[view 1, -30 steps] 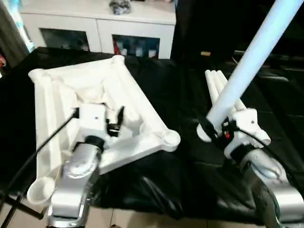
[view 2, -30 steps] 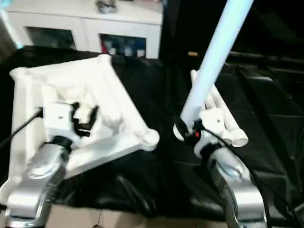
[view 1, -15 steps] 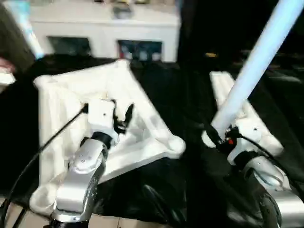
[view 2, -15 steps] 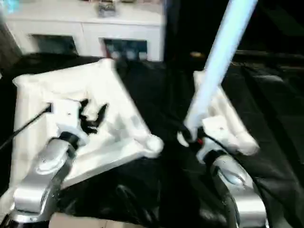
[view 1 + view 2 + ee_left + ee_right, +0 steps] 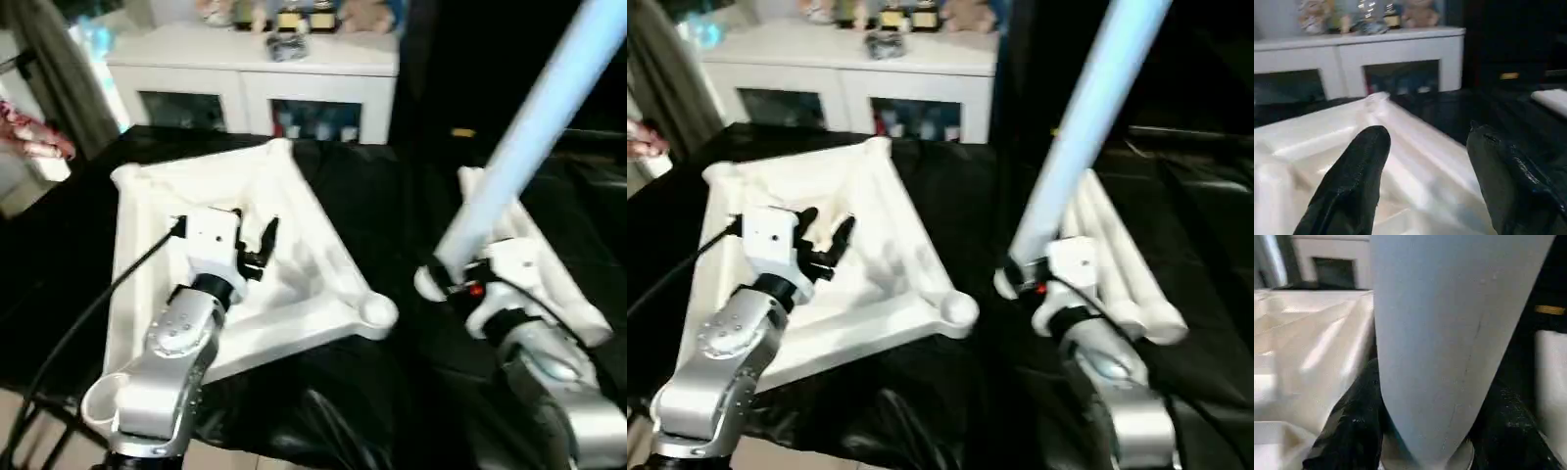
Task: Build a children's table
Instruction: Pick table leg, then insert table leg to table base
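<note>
No readable text, label, brand or number on anything.

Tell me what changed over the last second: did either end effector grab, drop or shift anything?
Nothing was grabbed or let go. The whole picture has shifted because the camera moved, not the parts. The right end effector stays shut on the table leg, raised at the same slant. The left end effector still hovers open over the upturned tabletop, holding nothing. The spare legs lie where they were on the black cloth.
</note>
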You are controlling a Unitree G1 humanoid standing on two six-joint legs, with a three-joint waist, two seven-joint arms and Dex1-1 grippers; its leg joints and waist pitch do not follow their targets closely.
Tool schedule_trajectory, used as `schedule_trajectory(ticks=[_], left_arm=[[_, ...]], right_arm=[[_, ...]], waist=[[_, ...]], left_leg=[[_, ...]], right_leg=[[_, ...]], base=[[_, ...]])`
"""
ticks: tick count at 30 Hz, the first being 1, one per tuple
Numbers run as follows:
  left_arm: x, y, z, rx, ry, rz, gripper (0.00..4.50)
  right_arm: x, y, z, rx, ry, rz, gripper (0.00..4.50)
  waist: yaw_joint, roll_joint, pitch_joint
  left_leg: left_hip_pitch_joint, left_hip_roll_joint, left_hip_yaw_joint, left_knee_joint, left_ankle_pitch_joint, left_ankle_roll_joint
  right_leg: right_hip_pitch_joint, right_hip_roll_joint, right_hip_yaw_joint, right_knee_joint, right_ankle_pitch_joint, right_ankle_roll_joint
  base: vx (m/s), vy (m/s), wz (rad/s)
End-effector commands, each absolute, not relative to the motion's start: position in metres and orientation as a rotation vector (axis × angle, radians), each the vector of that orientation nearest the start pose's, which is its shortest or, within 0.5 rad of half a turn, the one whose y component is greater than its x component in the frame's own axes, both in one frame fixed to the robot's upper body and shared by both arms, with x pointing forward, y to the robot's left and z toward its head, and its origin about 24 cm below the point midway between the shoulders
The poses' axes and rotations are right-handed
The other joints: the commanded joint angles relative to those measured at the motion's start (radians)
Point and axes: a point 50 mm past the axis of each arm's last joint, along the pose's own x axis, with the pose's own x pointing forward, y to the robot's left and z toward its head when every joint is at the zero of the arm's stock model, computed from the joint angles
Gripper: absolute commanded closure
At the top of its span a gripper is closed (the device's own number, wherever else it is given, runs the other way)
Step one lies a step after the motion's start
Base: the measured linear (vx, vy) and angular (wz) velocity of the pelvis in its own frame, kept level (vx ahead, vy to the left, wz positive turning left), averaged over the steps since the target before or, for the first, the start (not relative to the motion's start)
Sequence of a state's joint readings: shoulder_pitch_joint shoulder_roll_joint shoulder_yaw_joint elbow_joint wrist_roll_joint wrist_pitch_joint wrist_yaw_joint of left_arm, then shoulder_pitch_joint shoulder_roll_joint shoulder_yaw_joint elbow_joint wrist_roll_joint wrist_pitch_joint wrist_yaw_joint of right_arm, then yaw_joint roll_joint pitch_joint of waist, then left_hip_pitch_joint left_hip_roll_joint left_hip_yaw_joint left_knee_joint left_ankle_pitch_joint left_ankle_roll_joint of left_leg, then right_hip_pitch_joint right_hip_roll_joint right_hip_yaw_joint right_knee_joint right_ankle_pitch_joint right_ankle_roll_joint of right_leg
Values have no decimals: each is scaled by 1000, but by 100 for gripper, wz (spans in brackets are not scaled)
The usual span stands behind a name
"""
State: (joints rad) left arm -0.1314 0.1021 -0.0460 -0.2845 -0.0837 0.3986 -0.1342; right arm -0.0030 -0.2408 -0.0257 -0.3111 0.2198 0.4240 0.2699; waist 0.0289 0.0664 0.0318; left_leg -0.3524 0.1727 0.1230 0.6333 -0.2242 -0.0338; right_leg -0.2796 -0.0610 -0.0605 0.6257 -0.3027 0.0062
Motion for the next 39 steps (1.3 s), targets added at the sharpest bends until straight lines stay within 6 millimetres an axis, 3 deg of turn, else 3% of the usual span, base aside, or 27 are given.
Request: schedule_trajectory(ticks=[1,2,3,4,5,6,7,8,9,10,11,12,13,14,15,17,19,20,23,25,29,30,31,32,36,39], left_arm=[[270,133,104,24,-8,-274,149],[269,132,103,23,3,-298,149],[269,131,102,24,13,-321,149],[267,127,101,34,25,-395,149],[266,124,99,52,40,-474,149],[265,122,98,63,49,-522,149],[263,120,96,72,70,-593,149],[263,118,94,96,94,-654,149],[262,117,93,116,112,-701,149],[262,116,91,137,130,-745,149],[262,116,91,137,131,-745,149],[262,115,88,169,163,-806,149],[262,114,87,185,181,-838,149],[262,111,84,185,214,-899,149],[261,107,82,191,233,-951,149],[261,101,76,191,277,-1016,149],[262,97,73,193,302,-1043,149],[268,92,65,206,348,-1035,149],[276,88,59,223,374,-1012,149],[284,86,53,215,424,-983,178],[289,88,48,228,485,-963,199],[289,89,47,233,498,-960,220],[290,90,46,235,506,-958,224],[289,91,47,231,511,-959,224],[286,93,48,211,525,-978,262],[282,94,49,201,533,-1004,278]], right_arm=[[249,-173,88,-29,91,299,261],[248,-173,87,-20,96,297,261],[248,-173,87,-12,101,296,261],[248,-174,88,5,101,294,261],[248,-175,88,31,102,303,261],[247,-175,89,46,101,309,261],[247,-175,89,60,111,324,261],[247,-174,90,60,114,348,261],[247,-174,91,55,114,368,261],[247,-174,91,53,114,384,261],[247,-174,91,53,114,385,261],[248,-174,92,51,117,401,261],[249,-174,93,52,119,407,261],[251,-175,94,40,128,409,261],[253,-176,95,39,133,409,261],[256,-177,98,41,130,415,261],[259,-179,101,28,121,414,261],[261,-181,102,30,119,414,261],[264,-182,103,46,124,419,261],[265,-183,104,63,135,424,261],[268,-184,105,68,146,423,261],[268,-185,106,66,142,425,261],[269,-185,106,64,139,426,261],[270,-186,107,67,136,425,261],[272,-185,109,95,137,452,261],[275,-184,109,110,147,474,261]], waist=[[-18,4,-59],[-10,-6,-66],[5,-14,-82],[14,-19,-92],[17,-22,-96],[23,-17,-92],[21,-20,-86],[26,-19,-69],[26,-18,-62],[25,-15,-52],[24,-19,-45],[23,-13,-38],[20,-17,-30],[18,-22,-22],[18,-20,-22],[16,-27,-26],[13,-25,-28],[8,-30,-28],[3,-31,-33],[-2,-33,-42],[1,-33,-49],[4,-32,-60],[4,-32,-63],[7,-33,-60],[13,-33,-65],[14,-46,-55]], left_leg=[[45,67,-36,-82,-52,138],[20,59,-31,-59,126,191],[-1,37,-26,-33,352,219],[-10,29,-32,-21,537,212],[-11,23,-31,-16,585,198],[-12,22,-29,-17,563,158],[-18,23,-26,-23,515,141],[-22,30,-13,-48,245,90],[-25,33,-11,-58,146,73],[-16,39,-7,-76,-31,32],[-13,40,-4,-85,-107,17],[-3,43,-1,-98,-230,-18],[-1,42,1,-105,-285,-34],[8,38,4,-112,-384,-72],[11,37,4,-114,-388,-78],[4,36,5,-118,-360,-79],[1,38,6,-119,-330,-74],[2,37,8,-117,-327,-72],[-4,36,10,-114,-289,-57],[-17,34,10,-109,-205,-34],[-20,33,15,-103,-151,-3],[-21,34,16,-95,-83,15],[-24,33,16,-91,-43,29],[-27,32,20,-87,1,65],[-29,35,24,-80,26,108],[-28,39,28,-88,-48,99]], right_leg=[[-16,-41,21,-50,83,-201],[-12,-56,29,-37,255,-197],[-2,-60,40,-15,477,-176],[-9,-57,43,7,652,-147],[-14,-51,43,11,697,-129],[-29,-50,42,12,682,-110],[-29,-52,41,7,644,-108],[-35,-63,42,-20,417,-125],[-33,-67,42,-27,328,-134],[-37,-70,46,-44,160,-151],[-39,-70,49,-53,84,-154],[-43,-74,54,-64,-52,-160],[-47,-74,56,-74,-128,-154],[-53,-83,63,-94,-331,-119],[-54,-84,64,-100,-366,-106],[-50,-85,64,-101,-376,-86],[-54,-86,62,-100,-343,-91],[-56,-83,63,-100,-337,-95],[-53,-83,63,-97,-295,-110],[-44,-80,58,-87,-201,-126],[-43,-77,57,-78,-77,-159],[-43,-75,56,-66,32,-175],[-42,-73,55,-60,96,-183],[-45,-72,52,-54,189,-211],[-47,-74,52,-48,238,-236],[-50,-77,51,-58,121,-240]], base=[[55,61,10],[65,54,4],[65,54,4],[0,0,0],[0,0,0],[0,0,0],[0,0,0],[-74,4,-4],[-74,4,-4],[-96,-3,-1],[-102,-9,3],[-102,-9,3],[-116,-11,0],[-65,-5,-1],[-108,-9,-4],[-97,-5,-9],[-34,-1,-4],[0,0,0],[0,0,0],[0,0,0],[0,0,0],[0,0,0],[0,0,0],[0,0,0],[0,0,0],[0,0,0]])
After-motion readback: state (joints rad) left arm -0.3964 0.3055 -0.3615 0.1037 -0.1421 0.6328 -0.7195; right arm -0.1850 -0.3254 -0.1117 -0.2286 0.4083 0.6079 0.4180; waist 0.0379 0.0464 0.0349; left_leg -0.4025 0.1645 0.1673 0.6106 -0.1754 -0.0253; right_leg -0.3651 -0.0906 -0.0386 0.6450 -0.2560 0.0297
